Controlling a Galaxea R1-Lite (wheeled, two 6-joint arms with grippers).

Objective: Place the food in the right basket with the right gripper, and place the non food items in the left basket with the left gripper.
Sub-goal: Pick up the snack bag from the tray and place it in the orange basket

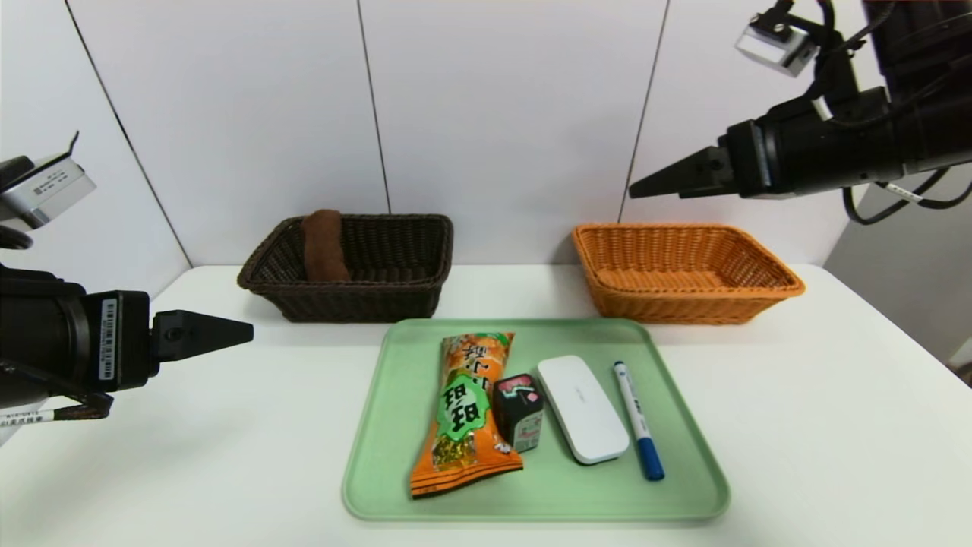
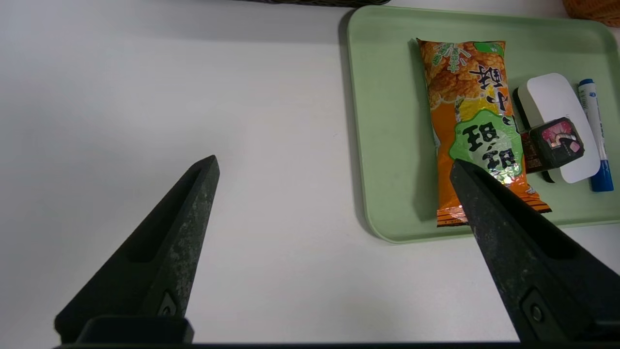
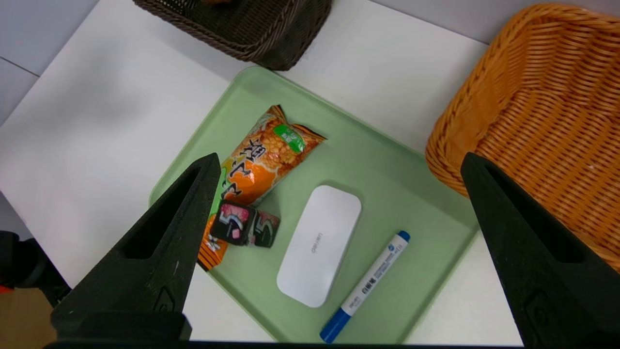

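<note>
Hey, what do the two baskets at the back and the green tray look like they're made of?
The dark brown woven basket and the orange woven basket look like wicker or plastic rattan: interlaced strands and braided rims show, though which fibre is unclear. The pale green rectangular tray looks like moulded plastic, smooth and matte, with rounded corners and a raised lip.

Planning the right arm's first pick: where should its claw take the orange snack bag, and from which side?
Grip the orange snack bag across its narrow width near the middle, coming from above. It lies flat and lengthwise on the green tray; the small dark box touches its right edge lower down, so the upper half probably gives both fingers room.
</note>
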